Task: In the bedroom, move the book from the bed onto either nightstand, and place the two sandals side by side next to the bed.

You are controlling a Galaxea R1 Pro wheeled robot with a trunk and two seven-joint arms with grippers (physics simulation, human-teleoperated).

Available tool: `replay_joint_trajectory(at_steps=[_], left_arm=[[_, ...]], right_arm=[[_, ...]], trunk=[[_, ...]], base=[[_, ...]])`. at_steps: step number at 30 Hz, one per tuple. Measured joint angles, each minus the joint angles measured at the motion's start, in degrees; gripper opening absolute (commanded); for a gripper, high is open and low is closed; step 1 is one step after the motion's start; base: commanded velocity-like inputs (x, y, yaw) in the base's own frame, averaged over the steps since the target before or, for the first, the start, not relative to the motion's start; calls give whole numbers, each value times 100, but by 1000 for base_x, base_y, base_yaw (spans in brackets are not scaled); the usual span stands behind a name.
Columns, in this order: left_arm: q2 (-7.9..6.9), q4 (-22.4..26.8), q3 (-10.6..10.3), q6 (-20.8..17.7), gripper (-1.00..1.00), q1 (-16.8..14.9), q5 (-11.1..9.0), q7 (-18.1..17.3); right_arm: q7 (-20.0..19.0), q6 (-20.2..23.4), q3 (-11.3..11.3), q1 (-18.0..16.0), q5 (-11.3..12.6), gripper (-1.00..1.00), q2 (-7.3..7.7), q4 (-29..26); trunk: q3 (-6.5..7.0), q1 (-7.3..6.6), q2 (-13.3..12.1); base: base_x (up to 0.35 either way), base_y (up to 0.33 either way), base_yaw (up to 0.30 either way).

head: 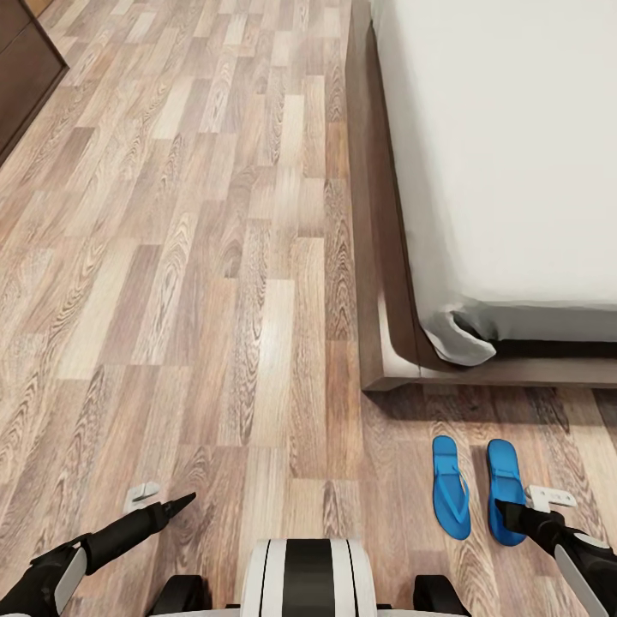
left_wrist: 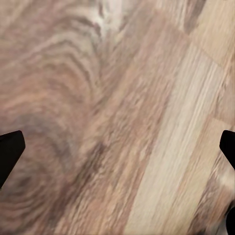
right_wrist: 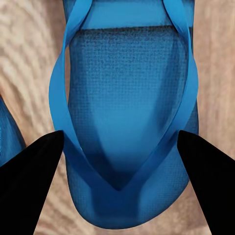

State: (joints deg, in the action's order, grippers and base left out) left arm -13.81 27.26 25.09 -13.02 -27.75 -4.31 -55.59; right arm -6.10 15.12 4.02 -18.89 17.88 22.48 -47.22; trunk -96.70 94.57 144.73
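Note:
Two bright blue sandals lie side by side on the wood floor just off the corner of the bed (head: pixel 377 257), the left sandal (head: pixel 450 487) and the right sandal (head: pixel 504 480). My right gripper (head: pixel 531 507) hovers low over the right sandal's near end. Seen from the right wrist, that sandal (right_wrist: pixel 127 98) lies between the spread black fingers (right_wrist: pixel 29 181), and the gripper (right_wrist: pixel 117 196) is open, holding nothing. A sliver of the other sandal (right_wrist: pixel 7 132) shows beside it. My left gripper (head: pixel 163 500) (left_wrist: pixel 117 152) is open over bare floor. The book and the nightstand are out of view.
The pale mattress (head: pixel 514 146) on its dark frame fills the upper right. A dark brown piece of furniture (head: pixel 26 68) stands at the far left corner. Wood-plank floor (head: pixel 214 257) stretches between them. My base (head: pixel 308 578) shows at the bottom.

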Motion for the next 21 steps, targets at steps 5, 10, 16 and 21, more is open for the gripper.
replay_joint_trajectory(at_steps=[5,10,16,21], left_arm=[[-24,3,1,-19,100,-5,-14,-619],[-5,546,-7,-600,100,-86,-23,-1426],[165,1288,-1,-1111,100,-97,-8,-1538],[170,1316,0,-1133,100,-97,-11,-1542]], right_arm=[[0,0,2,0,0,-100,1,0],[9,0,-2,0,-1,-100,2,0],[13,0,-4,0,0,-100,-2,0],[16,0,-4,0,0,-100,-2,0]], trunk=[[0,0,0],[0,0,0],[0,0,0],[0,0,0]], base=[[0,0,0],[0,0,0],[0,0,0],[0,0,0]])
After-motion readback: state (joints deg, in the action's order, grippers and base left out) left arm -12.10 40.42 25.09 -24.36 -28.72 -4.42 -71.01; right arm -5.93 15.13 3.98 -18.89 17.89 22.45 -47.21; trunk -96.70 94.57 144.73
